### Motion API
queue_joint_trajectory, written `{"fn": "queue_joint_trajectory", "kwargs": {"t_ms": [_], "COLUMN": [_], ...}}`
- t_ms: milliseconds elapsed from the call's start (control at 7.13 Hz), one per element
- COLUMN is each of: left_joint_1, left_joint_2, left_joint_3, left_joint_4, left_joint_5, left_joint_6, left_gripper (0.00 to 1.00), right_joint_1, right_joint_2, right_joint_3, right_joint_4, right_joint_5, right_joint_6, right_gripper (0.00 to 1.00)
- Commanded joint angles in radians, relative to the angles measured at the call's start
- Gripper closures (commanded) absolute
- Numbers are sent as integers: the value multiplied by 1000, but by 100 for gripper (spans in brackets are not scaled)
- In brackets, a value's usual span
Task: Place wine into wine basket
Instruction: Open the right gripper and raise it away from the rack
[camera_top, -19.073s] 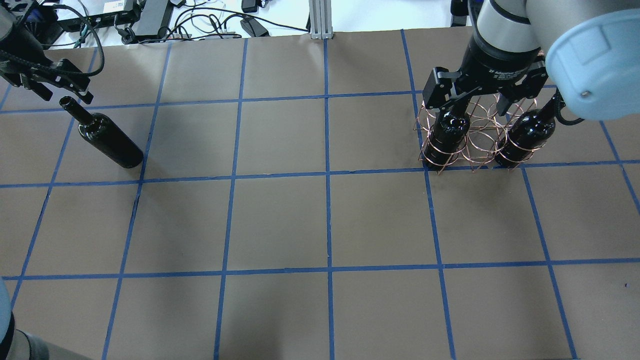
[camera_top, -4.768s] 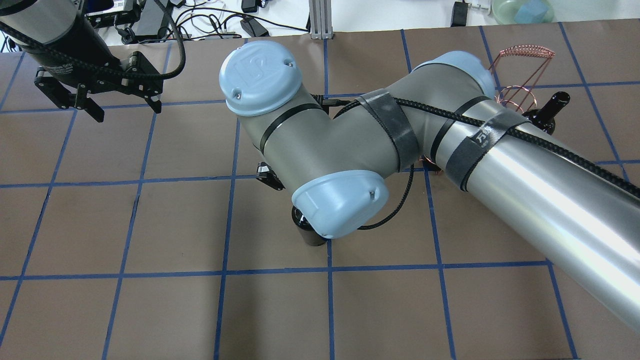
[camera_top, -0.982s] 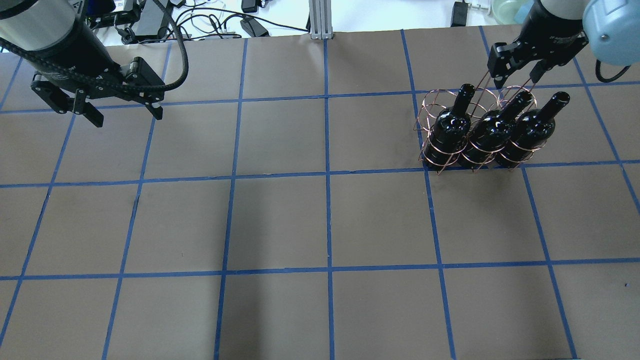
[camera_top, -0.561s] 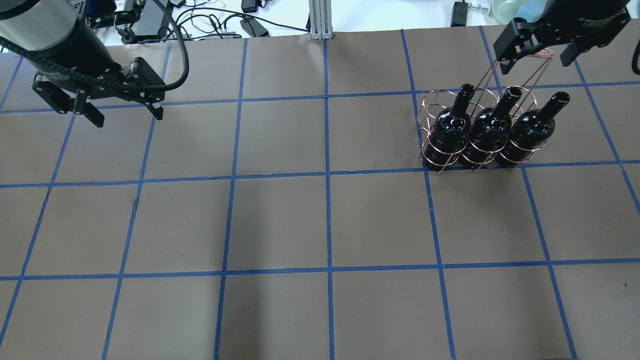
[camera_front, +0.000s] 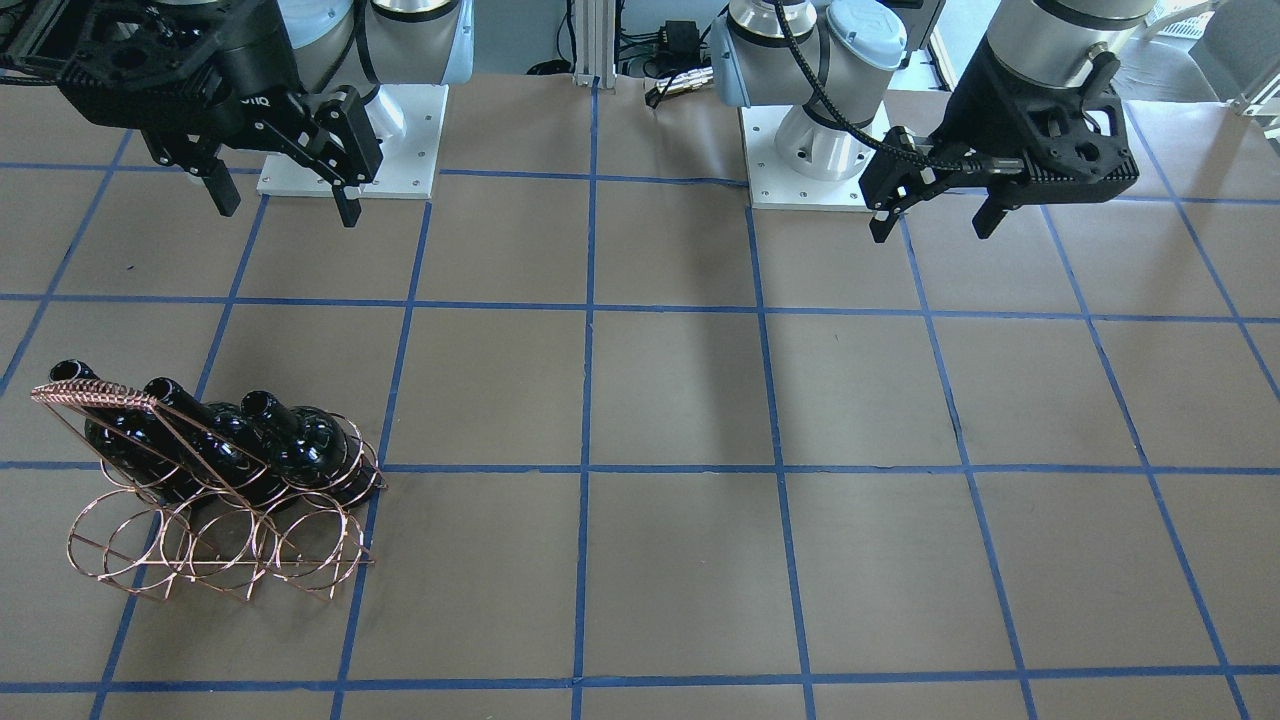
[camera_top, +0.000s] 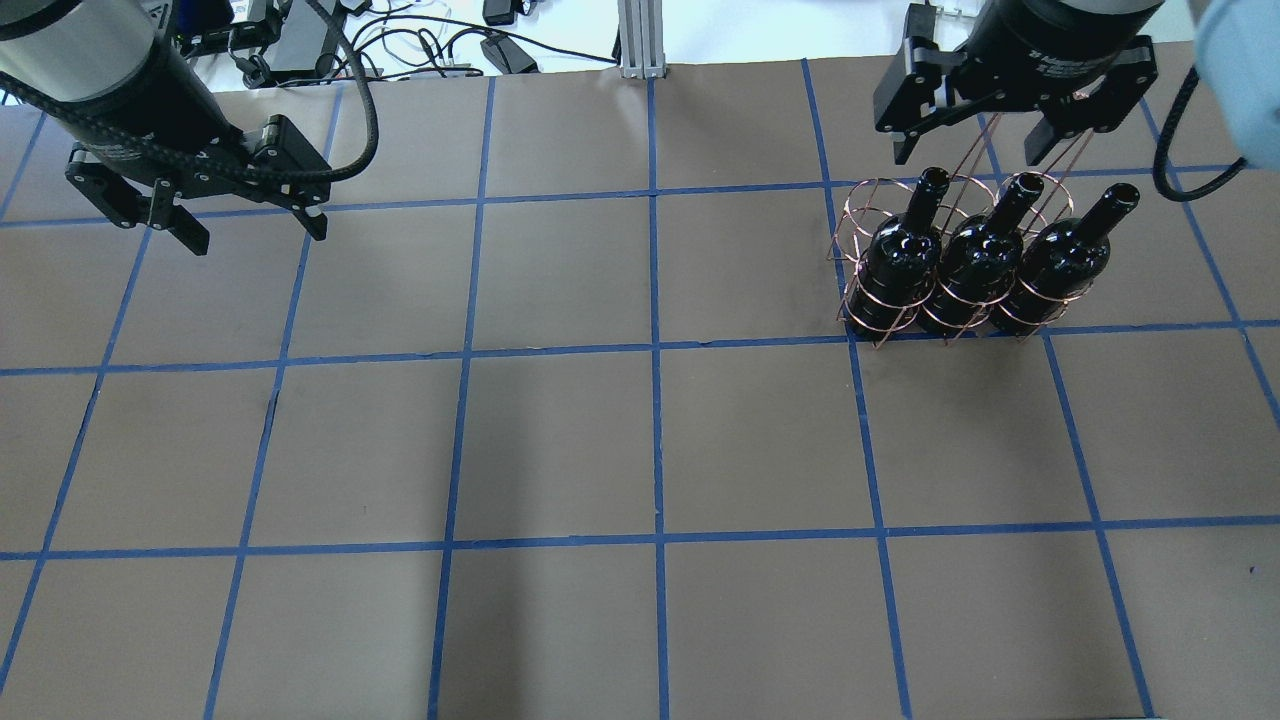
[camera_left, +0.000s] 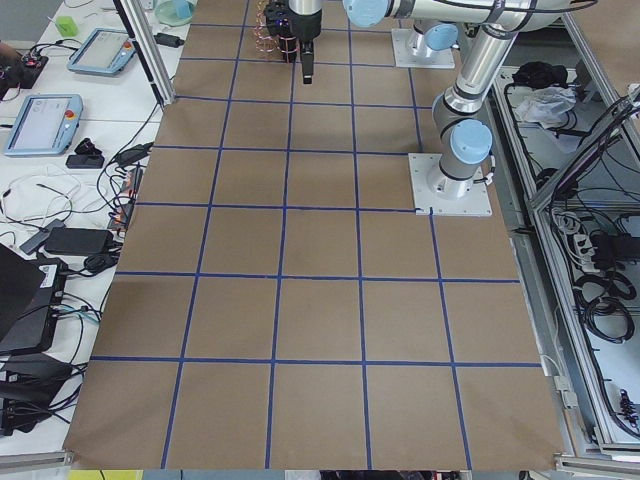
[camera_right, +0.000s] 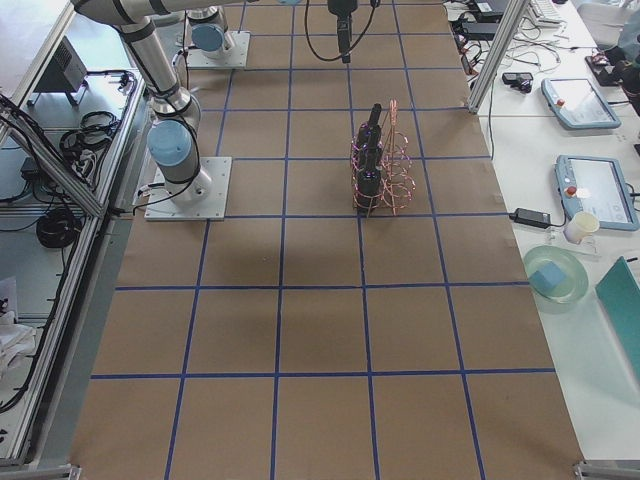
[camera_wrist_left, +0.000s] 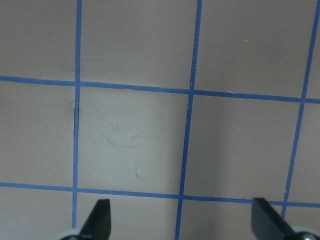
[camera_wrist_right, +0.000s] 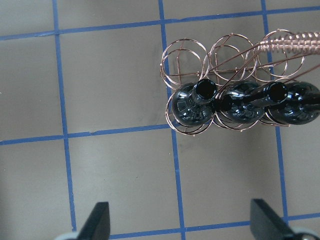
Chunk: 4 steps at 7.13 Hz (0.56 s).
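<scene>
Three glossy near-black wine bottles stand side by side in the near row of the copper wire wine basket, on the table's right half. The middle bottle sits between the left one and the right one. My right gripper hangs open and empty above the basket, clear of the bottle necks. Its wrist view looks straight down on the bottles and the woven handle bar. My left gripper is open and empty over bare table at the far left.
The basket has an empty far row of rings. Cables and power bricks lie beyond the table's far edge. The arm bases stand on white plates at the robot's side. A side bench holds tablets and a green bowl.
The third bottle went from the table's left into the basket's middle ring. In the last second my right gripper rose and shifted left above the basket. The left arm stayed still.
</scene>
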Motion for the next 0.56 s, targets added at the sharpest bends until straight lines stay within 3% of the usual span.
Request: {"fn": "queue_joint_trajectory", "kwargs": {"t_ms": [0, 421], "left_joint_1": [0, 2], "left_joint_2": [0, 1], "left_joint_3": [0, 0], "left_joint_4": [0, -2], "left_joint_5": [0, 0], "left_joint_6": [0, 0], "left_gripper": [0, 0], "right_joint_1": [8, 8], "right_joint_2": [7, 5], "right_joint_3": [7, 9], "right_joint_4": [0, 3], "right_joint_5": [-3, 3], "right_joint_6": [15, 13], "right_gripper": [0, 0]}}
